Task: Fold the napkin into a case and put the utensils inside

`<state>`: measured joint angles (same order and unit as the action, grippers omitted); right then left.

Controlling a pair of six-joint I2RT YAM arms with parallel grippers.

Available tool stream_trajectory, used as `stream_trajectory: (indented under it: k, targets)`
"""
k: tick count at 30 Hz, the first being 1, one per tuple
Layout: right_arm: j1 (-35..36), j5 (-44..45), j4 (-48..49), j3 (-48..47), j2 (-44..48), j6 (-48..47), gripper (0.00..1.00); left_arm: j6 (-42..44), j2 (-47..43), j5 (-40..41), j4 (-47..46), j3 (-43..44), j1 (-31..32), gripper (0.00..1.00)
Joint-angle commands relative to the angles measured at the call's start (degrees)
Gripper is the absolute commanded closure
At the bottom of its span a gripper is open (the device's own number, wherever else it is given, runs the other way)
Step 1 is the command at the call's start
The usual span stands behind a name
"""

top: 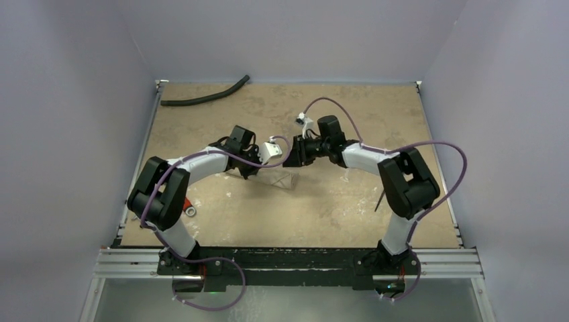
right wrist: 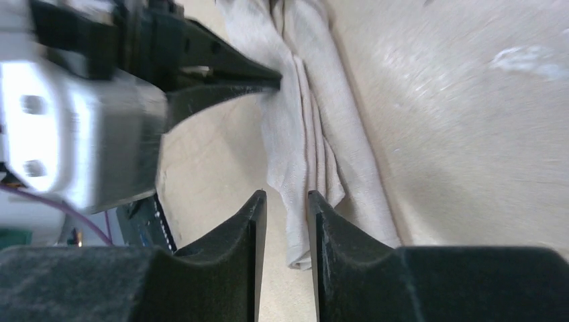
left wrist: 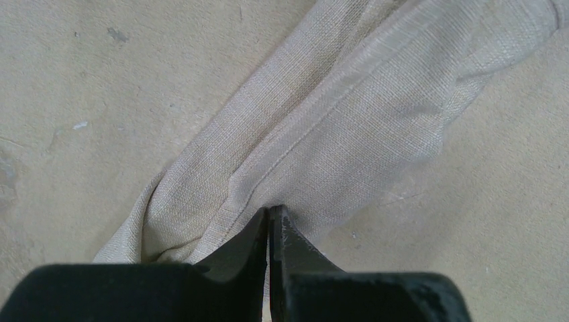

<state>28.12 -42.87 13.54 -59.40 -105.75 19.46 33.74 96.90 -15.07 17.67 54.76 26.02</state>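
Observation:
The beige napkin (left wrist: 349,114) lies on the table as a long narrow bundle of folds, seen small at mid-table (top: 282,179) between the two arms. My left gripper (left wrist: 270,213) is shut on a fold along the bundle's side. The right wrist view shows its dark fingers (right wrist: 228,64) pinching the napkin (right wrist: 308,100). My right gripper (right wrist: 283,198) hovers open over the bundle's near end, and the cloth shows loose in the gap. A small round-ended utensil (top: 190,210) lies by the left arm's elbow. A slim dark piece (top: 380,200), perhaps the other utensil, lies beside the right arm.
A long black curved hose (top: 204,97) lies at the table's far left corner. Both arms reach in over the middle of the tan tabletop (top: 349,215). Grey walls close in the far and side edges.

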Motion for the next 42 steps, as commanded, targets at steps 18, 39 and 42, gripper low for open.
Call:
stream_trajectory:
  k: [18,39,42]
  targets:
    - [7.4,-1.3,38.2,11.7,-2.0,26.5,1.00,-2.0,3.1,0.5,2.6,-1.7,-1.1,1.00]
    - [7.8,13.8,8.6,2.1,-4.0,13.2,1.00,-8.9,1.6,-2.7,7.1,3.0,-1.1,0.96]
    - [9.2,10.7,9.3,0.2,-2.6,14.9,1.00,-8.6,2.3,-1.8,6.6,1.6,-1.0,0.96]
